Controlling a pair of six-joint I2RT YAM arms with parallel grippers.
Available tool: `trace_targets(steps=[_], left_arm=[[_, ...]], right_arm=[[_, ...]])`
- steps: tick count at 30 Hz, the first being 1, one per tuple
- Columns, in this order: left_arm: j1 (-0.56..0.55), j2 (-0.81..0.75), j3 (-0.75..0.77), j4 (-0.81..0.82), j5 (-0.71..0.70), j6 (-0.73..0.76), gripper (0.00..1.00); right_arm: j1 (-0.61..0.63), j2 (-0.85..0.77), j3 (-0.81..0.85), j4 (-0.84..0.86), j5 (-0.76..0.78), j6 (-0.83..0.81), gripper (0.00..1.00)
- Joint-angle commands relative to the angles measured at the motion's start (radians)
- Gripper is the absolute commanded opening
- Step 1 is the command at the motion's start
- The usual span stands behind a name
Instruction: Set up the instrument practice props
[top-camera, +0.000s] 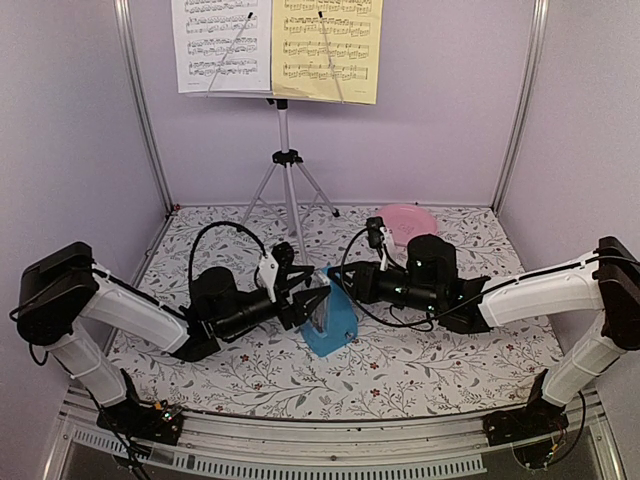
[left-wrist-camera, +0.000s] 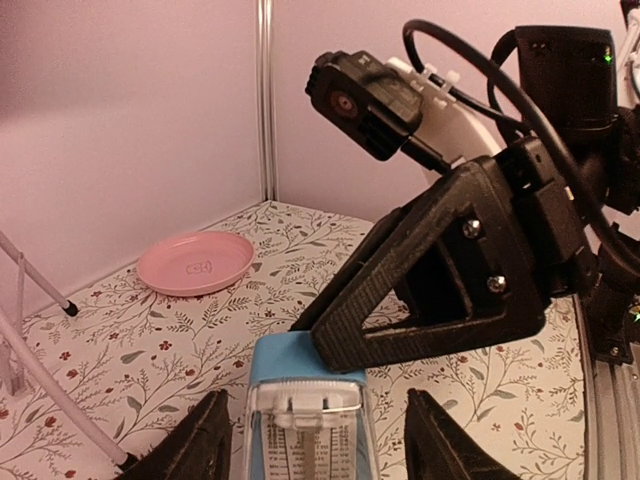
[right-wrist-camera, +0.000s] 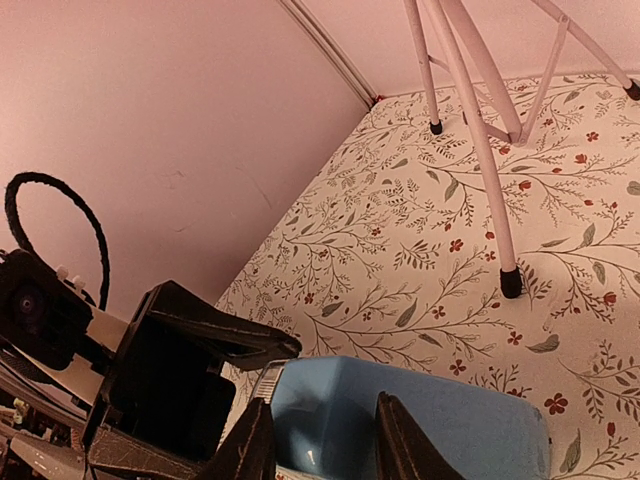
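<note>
Floral tabletop (top-camera: 430, 362) bears metronome (top-camera: 335, 325); only overhead shows yellow sheet (top-camera: 325, 50).

Both arms, left arm (top-camera: 130, 315) & right arm (top-camera: 540, 295): white shell links w/ black joint housings, black blocks at the shoulders. A thin black cable (top-camera: 215, 232) loops off each wrist at approx 12 o'clock. Jaws are black triangular plates w/ silver screws (left-wrist-camera: 470, 228); the wrist cam (left-wrist-camera: 365, 100) is black on a white bracket.
</note>
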Motion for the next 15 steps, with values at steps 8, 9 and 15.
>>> trace_targets(steps=[8,9,15], left_arm=[[-0.013,0.003,0.051,-0.108,-0.005,0.085,0.35],[-0.013,-0.001,0.047,-0.103,-0.002,0.091,0.31],[-0.007,-0.008,0.006,-0.076,0.04,0.149,0.19]], right_arm=[[-0.025,0.101,-0.075,-0.358,0.092,-0.036,0.34],[-0.024,0.106,-0.078,-0.359,0.097,-0.034,0.34],[-0.025,0.134,-0.087,-0.367,0.107,-0.015,0.34]])
